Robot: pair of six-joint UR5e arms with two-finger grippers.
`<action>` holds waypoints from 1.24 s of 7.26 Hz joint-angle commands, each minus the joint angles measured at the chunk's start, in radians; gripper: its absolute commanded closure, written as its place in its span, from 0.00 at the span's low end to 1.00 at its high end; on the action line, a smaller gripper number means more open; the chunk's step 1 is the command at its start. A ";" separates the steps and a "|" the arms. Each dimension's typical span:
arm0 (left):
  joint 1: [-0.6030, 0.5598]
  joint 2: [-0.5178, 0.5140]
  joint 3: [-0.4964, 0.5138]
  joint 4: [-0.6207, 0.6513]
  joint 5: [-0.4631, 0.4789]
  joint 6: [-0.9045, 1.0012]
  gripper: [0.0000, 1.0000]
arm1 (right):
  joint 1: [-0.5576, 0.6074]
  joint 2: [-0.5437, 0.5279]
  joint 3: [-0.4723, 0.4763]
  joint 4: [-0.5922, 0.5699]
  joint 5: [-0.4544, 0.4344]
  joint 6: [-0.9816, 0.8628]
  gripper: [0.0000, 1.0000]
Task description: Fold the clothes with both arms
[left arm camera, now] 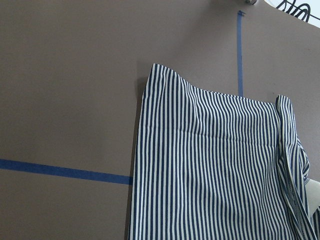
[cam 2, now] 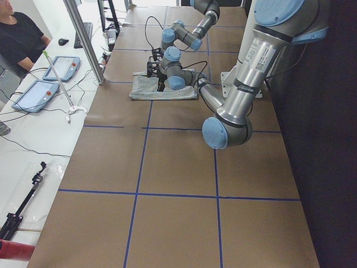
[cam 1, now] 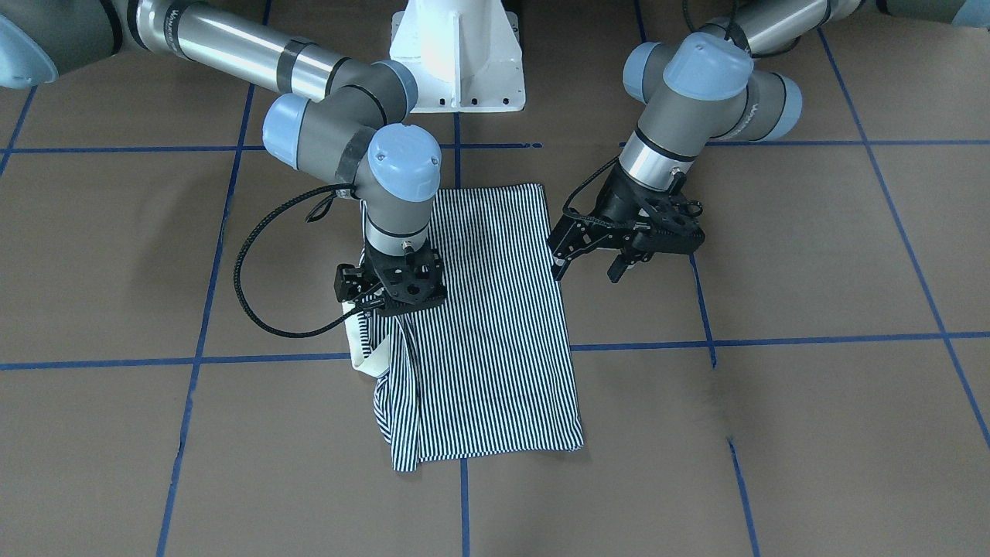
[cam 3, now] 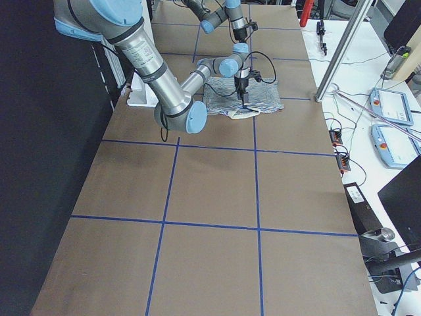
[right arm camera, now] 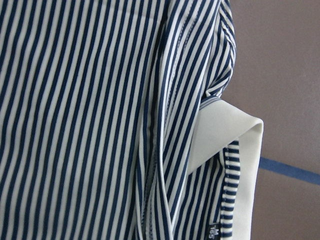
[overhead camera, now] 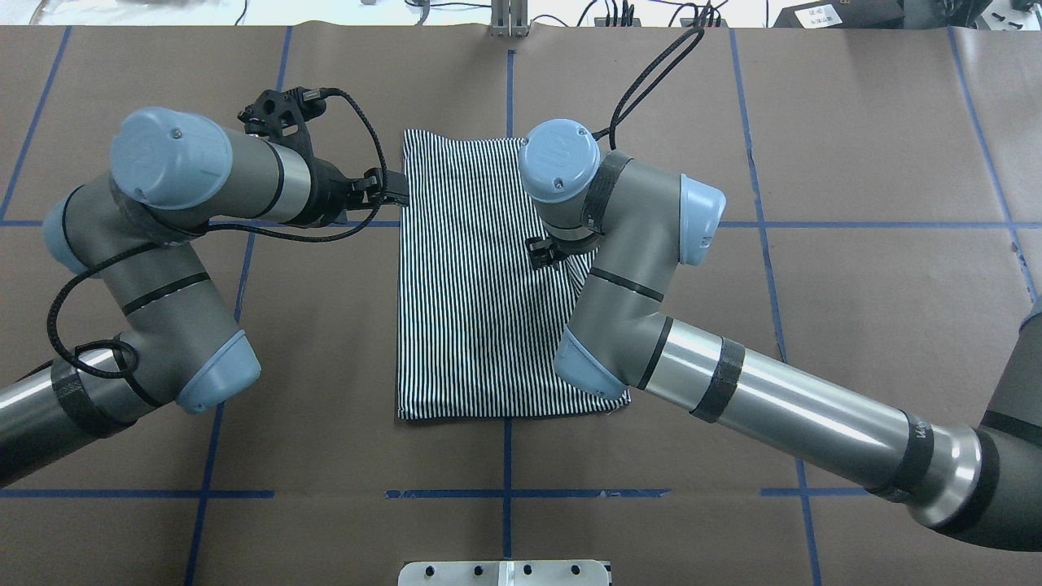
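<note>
Beneath the right pincer [cam 1: 377,303], folds half-hide the collar [cam 1: 362,340].

Even bright overhead light, soft shadows; side views perhaps slightly distorted.

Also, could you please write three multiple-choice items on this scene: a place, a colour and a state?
1. Where is the left hand? A over the middle of the shirt; B off the shirt's edge, over the table; C under the shirt.
2. What colour is the collar? A red; B cream; C green.
3. How is the left hand? A shut on a sleeve; B shut on the collar; C open and empty.
Answers: B, it hangs beside the striped edge; B, the collar shows plain cream; C, it gapes, holding nothing.
</note>
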 commanded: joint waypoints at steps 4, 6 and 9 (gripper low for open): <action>0.000 0.000 0.010 -0.011 0.000 -0.001 0.00 | 0.000 -0.023 -0.015 -0.001 0.001 -0.001 0.00; 0.000 0.000 0.010 -0.011 0.000 -0.001 0.00 | 0.004 -0.022 -0.010 -0.034 0.000 -0.003 0.00; 0.000 -0.007 0.010 -0.011 0.002 -0.004 0.00 | 0.042 -0.074 0.013 -0.036 -0.003 -0.017 0.00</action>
